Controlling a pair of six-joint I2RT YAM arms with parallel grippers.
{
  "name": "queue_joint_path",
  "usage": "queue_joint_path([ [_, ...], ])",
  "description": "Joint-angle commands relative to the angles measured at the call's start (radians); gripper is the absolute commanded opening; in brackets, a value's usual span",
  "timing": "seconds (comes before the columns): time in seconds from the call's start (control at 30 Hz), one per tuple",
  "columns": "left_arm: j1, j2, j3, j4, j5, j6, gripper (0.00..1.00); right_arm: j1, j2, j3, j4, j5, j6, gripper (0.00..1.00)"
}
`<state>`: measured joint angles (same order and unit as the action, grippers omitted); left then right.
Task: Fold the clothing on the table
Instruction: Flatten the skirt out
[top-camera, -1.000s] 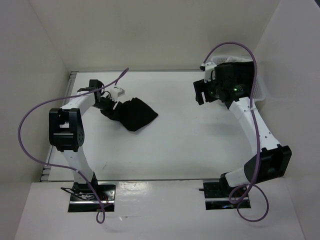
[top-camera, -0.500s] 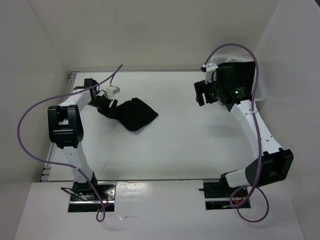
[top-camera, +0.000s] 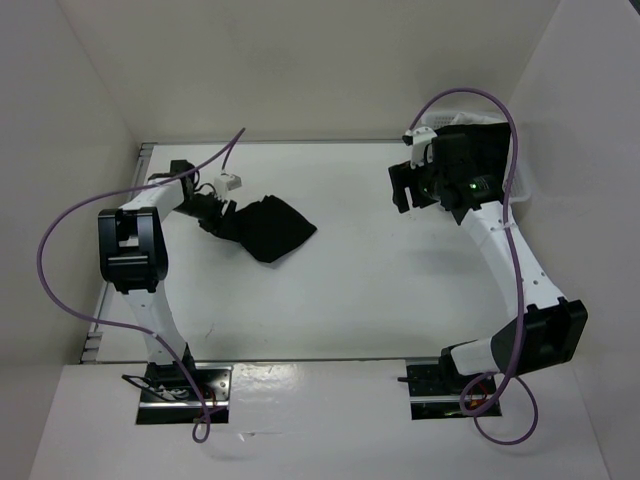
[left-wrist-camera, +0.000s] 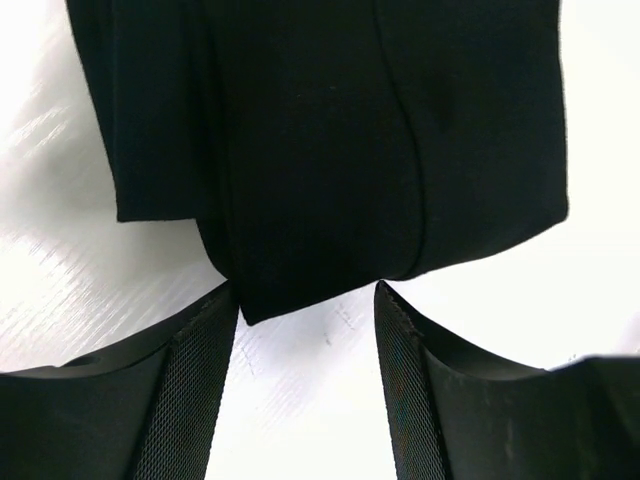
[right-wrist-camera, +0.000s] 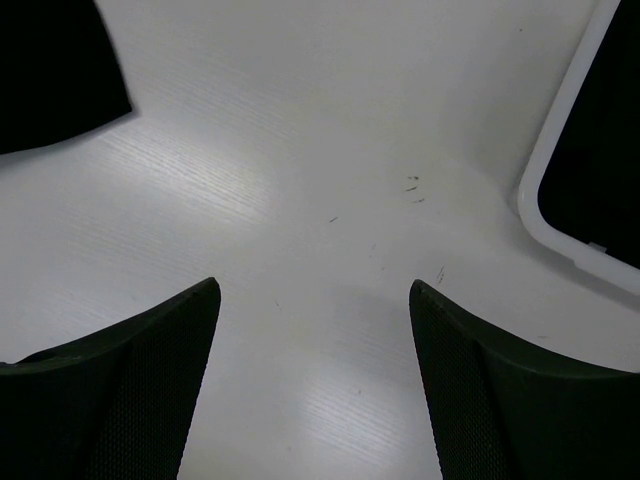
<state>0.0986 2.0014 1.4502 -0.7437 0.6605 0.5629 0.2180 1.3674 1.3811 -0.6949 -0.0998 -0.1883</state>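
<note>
— Counting first: how many of each thing?
— One piece of black clothing (top-camera: 268, 228) on one white table (top-camera: 380, 290), one white basket (top-camera: 521, 188) with more black cloth in it at the far right corner, and two grippers: the left gripper (top-camera: 218, 207) and the right gripper (top-camera: 400, 187).
— Where does the clothing lie?
— On the left half of the table, in a bunched, roughly folded heap, well apart from the basket. The left gripper sits just beside its left edge. In the left wrist view its fingers (left-wrist-camera: 205, 400) stand apart, and a corner of the clothing points into the mouth between their tips. Nothing is clamped.
— And the right one?
— Over bare table near the basket, well apart from the clothing, jaws spread with nothing between them.
— What is hard to make out?
— The right arm (top-camera: 500, 240) covers much of the basket from above. The right wrist view shows only a piece of white rim (right-wrist-camera: 560, 190) with darkness inside, plus a black patch (right-wrist-camera: 50, 70) cut off at the upper left; I cannot tell what that is. The left wrist view crops the clothing at the top.
</note>
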Motion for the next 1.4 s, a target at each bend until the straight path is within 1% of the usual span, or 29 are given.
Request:
queue_joint_path([
  [0.0,0.000,0.013,0.044,-0.031,0.087,0.049,0.63,0.006,-0.034,-0.017,0.049,0.014,0.006,0.81],
  [0.17,0.000,0.022,0.053,-0.051,0.097,0.058,0.56,0.006,-0.044,-0.017,0.058,0.023,0.006,0.81],
  [0.27,0.000,0.031,0.062,-0.071,0.108,0.068,0.38,0.006,-0.053,-0.027,0.058,0.034,0.006,0.81],
  [0.3,0.000,0.031,0.062,-0.071,0.117,0.068,0.20,0.006,-0.053,-0.037,0.058,0.034,0.006,0.81],
  [0.33,-0.010,0.031,0.071,-0.080,0.117,0.068,0.11,0.006,-0.053,-0.037,0.058,0.034,0.006,0.81],
  [0.4,-0.010,0.031,0.072,-0.089,0.129,0.068,0.00,0.006,-0.062,-0.046,0.058,0.034,0.006,0.81],
  [0.47,-0.029,0.001,0.085,-0.103,0.139,0.049,0.00,0.006,-0.062,-0.047,0.058,0.034,0.006,0.81],
  [0.57,-0.053,-0.058,0.179,-0.166,0.139,0.022,0.00,0.006,-0.085,-0.056,0.058,0.034,0.006,0.81],
  [0.6,-0.062,-0.079,0.278,-0.213,0.148,0.012,0.00,0.006,-0.096,-0.056,0.058,0.034,0.006,0.81],
  [0.67,-0.071,-0.166,0.395,-0.253,0.198,-0.032,0.00,0.006,-0.108,-0.065,0.058,0.043,0.006,0.81],
  [0.7,-0.071,-0.243,0.445,-0.253,0.215,-0.064,0.00,0.006,-0.120,-0.065,0.058,0.043,0.006,0.81],
  [0.73,-0.088,-0.283,0.534,-0.231,0.205,-0.098,0.00,0.006,-0.134,-0.065,0.058,0.043,0.006,0.81],
  [0.77,-0.121,-0.321,0.565,-0.209,0.192,-0.163,0.00,0.006,-0.148,-0.077,0.058,0.043,0.006,0.81],
  [0.8,-0.141,-0.389,0.588,-0.162,0.173,-0.193,0.00,0.006,-0.148,-0.086,0.069,0.043,0.006,0.81],
  [0.83,-0.161,-0.417,0.610,-0.152,0.142,-0.210,0.00,0.006,-0.159,-0.097,0.069,0.034,0.006,0.81],
  [0.87,-0.187,-0.456,0.628,-0.117,0.142,-0.256,0.00,0.006,-0.169,-0.097,0.069,0.034,0.006,0.81],
  [0.9,-0.188,-0.467,0.628,-0.091,0.117,-0.286,0.00,-0.003,-0.169,-0.109,0.078,0.034,0.006,0.81],
  [0.93,-0.210,-0.467,0.613,-0.082,0.049,-0.287,0.00,-0.003,-0.178,-0.119,0.078,0.034,0.006,0.81],
  [0.97,-0.211,-0.431,0.628,-0.107,0.015,-0.287,0.00,-0.003,-0.179,-0.119,0.078,0.034,0.006,0.81],
  [1.0,-0.211,-0.402,0.654,-0.149,0.014,-0.287,0.00,-0.003,-0.179,-0.119,0.078,0.034,0.006,0.81],
  [1.07,-0.229,-0.343,0.709,-0.291,0.083,-0.247,0.00,-0.003,-0.179,-0.119,0.078,0.034,0.006,0.81],
  [1.1,-0.243,-0.343,0.708,-0.292,0.083,-0.238,0.00,-0.003,-0.192,-0.119,0.078,0.025,0.006,0.81],
  [1.2,-0.283,-0.401,0.601,-0.217,-0.008,-0.238,0.01,-0.003,-0.203,-0.119,0.078,0.025,0.006,0.81],
  [1.23,-0.296,-0.412,0.523,-0.200,-0.040,-0.238,0.03,-0.003,-0.203,-0.119,0.078,0.025,0.006,0.81],
  [1.27,-0.316,-0.412,0.488,-0.200,-0.071,-0.238,0.05,-0.003,-0.203,-0.119,0.078,0.025,0.015,0.81],
  [1.3,-0.316,-0.412,0.454,-0.200,-0.071,-0.207,0.09,-0.003,-0.212,-0.128,0.078,0.025,0.015,0.81],
  [1.33,-0.326,-0.421,0.379,-0.188,-0.084,-0.198,0.13,-0.003,-0.212,-0.128,0.078,0.025,0.015,0.83],
  [1.37,-0.326,-0.432,0.340,-0.177,-0.097,-0.198,0.16,-0.003,-0.212,-0.128,0.078,0.025,0.015,0.86],
])
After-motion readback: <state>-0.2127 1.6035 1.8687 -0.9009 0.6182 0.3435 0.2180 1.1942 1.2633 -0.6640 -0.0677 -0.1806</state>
